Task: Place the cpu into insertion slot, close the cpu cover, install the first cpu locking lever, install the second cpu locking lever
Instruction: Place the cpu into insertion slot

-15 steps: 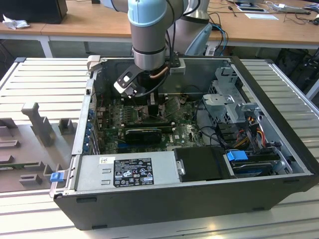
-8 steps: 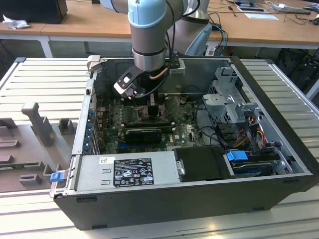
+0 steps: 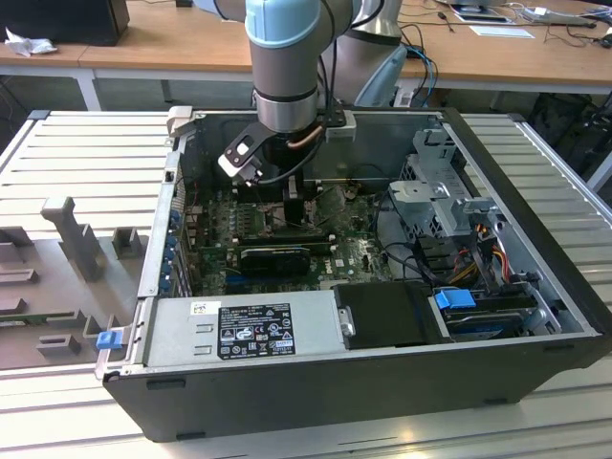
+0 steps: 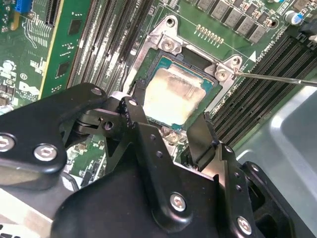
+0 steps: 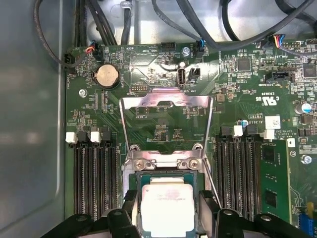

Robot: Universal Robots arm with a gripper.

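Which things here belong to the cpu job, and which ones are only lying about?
Job:
cpu, slot, open cover, lever, hand at the cpu.

Lying about:
coin battery, memory slots, cables, power supply, black card.

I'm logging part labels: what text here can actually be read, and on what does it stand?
power supply label: white print, too small to read.
motherboard: white markings, too small to quote reliably.
cpu: faint marks on its face, unreadable.
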